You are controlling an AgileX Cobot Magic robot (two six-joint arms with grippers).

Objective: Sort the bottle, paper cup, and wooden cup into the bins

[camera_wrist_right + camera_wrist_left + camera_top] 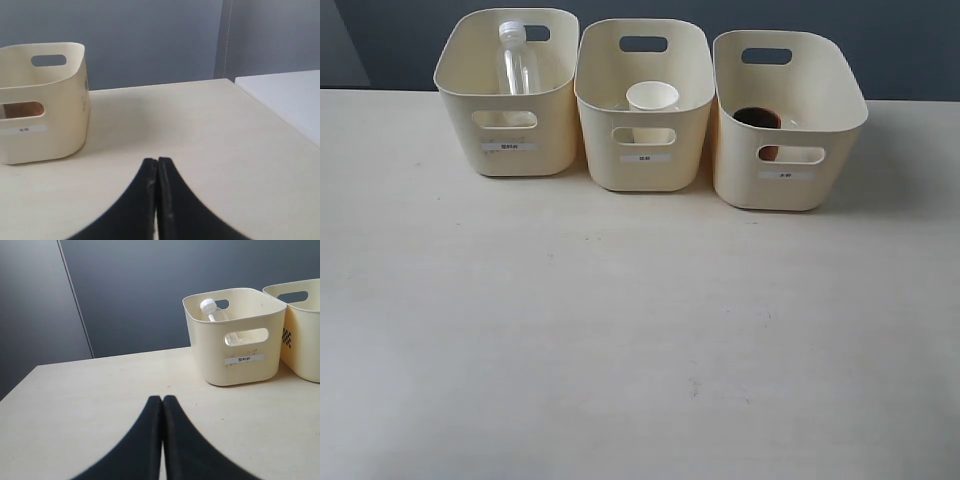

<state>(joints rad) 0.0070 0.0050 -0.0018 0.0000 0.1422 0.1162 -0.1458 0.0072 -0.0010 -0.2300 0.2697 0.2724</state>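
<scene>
Three cream bins stand in a row at the back of the table. The clear bottle (517, 60) with its white cap stands inside the left bin (507, 135). Inside the middle bin (644, 150) sits the white paper cup (652, 98). The dark wooden cup (757, 120) rests in the right bin (785, 170). Neither arm shows in the exterior view. My left gripper (162, 399) is shut and empty over bare table, short of the left bin (235, 347) holding the bottle (212, 310). My right gripper (157, 161) is shut and empty, apart from the right bin (42, 112).
The pale wooden table (640, 340) spreads wide in front of the bins. A dark wall (880, 40) rises behind them. A white surface (290, 95) lies beyond the table's edge in the right wrist view.
</scene>
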